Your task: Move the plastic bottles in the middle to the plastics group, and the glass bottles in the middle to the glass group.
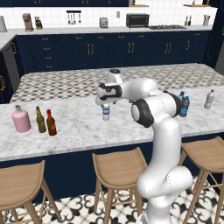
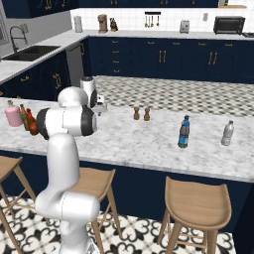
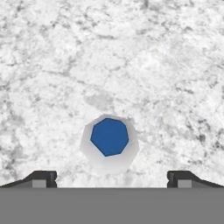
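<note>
Tool [image 3: 109,179]: jaws spread wide apart, nothing between them gripped; it hangs pointing down over the worktop [image 1: 78,127].
Clear bottle [image 1: 106,112]: white-blue label, blue cap, upright on the worktop straight beneath the tool; in the hand view its blue cap [image 3: 109,136] sits just above the midpoint between the two fingertips [image 3: 41,178], not touching either.
Dark blue-tinted bottle [image 2: 184,132]: upright, well off to the tool's right along the worktop.
Clear grey bottle [image 2: 227,133]: pale cap, upright, farther right than the blue-tinted one, near the worktop's end.
Teal-blue bottle [image 1: 181,96]: just behind the blue-tinted one in the left base view, mostly hidden by the arm.
Red-brown glass bottle [image 1: 51,123]: slim neck, upright, well to the tool's left.
Olive-green bottle [image 1: 40,120]: just beside the red-brown one, on its far side from the tool.
Pink flask [image 1: 21,119]: farthest left of the tool, near the green bottle.
Two small brown shakers [image 2: 141,114]: standing together behind the worktop's middle, right of the tool.
</note>
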Motion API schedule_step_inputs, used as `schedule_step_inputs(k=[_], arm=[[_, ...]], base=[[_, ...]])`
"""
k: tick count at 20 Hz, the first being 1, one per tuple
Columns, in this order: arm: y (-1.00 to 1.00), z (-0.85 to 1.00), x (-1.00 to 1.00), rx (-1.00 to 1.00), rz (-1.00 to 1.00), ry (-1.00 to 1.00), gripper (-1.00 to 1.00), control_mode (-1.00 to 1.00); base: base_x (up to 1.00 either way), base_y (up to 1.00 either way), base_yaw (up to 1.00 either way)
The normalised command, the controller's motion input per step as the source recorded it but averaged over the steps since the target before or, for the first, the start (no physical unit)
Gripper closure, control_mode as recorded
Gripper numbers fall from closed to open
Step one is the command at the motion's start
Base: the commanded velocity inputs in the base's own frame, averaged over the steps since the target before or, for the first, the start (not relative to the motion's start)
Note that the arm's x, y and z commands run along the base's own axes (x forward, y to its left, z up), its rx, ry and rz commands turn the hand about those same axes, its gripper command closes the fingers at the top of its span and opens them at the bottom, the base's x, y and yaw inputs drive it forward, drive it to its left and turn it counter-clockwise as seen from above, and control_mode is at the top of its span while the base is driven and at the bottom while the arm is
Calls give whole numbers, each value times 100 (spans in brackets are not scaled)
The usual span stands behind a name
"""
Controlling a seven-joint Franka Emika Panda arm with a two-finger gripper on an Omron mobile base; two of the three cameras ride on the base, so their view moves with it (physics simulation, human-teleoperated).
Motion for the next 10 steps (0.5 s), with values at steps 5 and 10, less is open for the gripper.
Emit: schedule_step_inputs(k=[5,10], arm=[[0,36,5,0,0,7,-100,-100],[0,-5,0,0,1,0,-100,-100]], base=[[0,0,0],[0,0,0]])
